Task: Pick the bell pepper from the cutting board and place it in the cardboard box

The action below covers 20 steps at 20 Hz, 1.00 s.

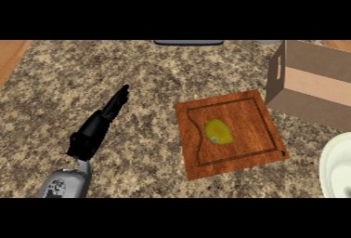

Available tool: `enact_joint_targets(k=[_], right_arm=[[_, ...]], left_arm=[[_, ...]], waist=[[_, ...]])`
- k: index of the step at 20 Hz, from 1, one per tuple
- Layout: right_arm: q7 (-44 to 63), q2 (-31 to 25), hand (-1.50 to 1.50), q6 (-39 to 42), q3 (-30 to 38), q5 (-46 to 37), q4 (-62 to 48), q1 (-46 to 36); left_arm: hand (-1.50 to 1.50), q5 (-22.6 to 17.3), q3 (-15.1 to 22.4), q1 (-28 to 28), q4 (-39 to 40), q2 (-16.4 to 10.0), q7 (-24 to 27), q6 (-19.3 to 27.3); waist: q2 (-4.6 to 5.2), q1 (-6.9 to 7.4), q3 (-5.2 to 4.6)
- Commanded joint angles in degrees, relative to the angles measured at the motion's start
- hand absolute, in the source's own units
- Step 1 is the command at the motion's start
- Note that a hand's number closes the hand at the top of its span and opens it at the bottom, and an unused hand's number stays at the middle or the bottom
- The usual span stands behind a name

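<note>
A yellow-green bell pepper [218, 131] lies near the middle of the reddish wooden cutting board [257, 116], right of centre on the speckled counter. The open cardboard box [308, 86] stands just beyond the board's far right corner, at the upper right. My left hand [101, 123] is at the left, fingers straight and pointing up toward the far side, well apart from the board and holding nothing. My right hand shows nowhere in the view.
A white round rim [331, 165], a plate or bowl, is cut off by the right edge below the box. A dark flat object [188, 42] lies at the counter's far edge. Wooden floor shows at the upper left corner [10, 56].
</note>
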<state>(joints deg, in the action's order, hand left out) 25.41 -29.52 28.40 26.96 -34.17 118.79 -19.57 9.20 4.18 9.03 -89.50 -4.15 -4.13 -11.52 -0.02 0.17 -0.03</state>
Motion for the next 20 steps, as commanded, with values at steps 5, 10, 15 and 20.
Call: enact_joint_targets(k=[5,10,15,20], right_arm=[[-2.67,-2.16,1.5,-7.27,-3.19,-4.21,-14.28,-6.83],[-11.27,-5.61,1.5,-13.14,-3.91,-8.45,-27.0,-8.07],[-12.39,-4.34,1.5,-18.24,-9.53,-13.69,-38.01,-13.05],[-18.43,-3.99,1.5,-23.77,-9.53,-15.28,-48.39,-12.83]], left_arm=[[0.0,-0.1,-1.1,4.65,2.99,0.74,-1.18,-0.04],[0.0,1.33,0.33,0.38,0.8,1.5,0.62,1.1],[0.0,1.75,0.17,4.32,2.15,2.37,-1.25,1.8],[0.0,3.96,2.07,1.07,2.91,3.63,2.0,3.25]], waist=[[0.13,0.1,0.02],[0.13,0.19,0.03],[0.27,0.46,0.03],[0.17,0.26,0.04]])
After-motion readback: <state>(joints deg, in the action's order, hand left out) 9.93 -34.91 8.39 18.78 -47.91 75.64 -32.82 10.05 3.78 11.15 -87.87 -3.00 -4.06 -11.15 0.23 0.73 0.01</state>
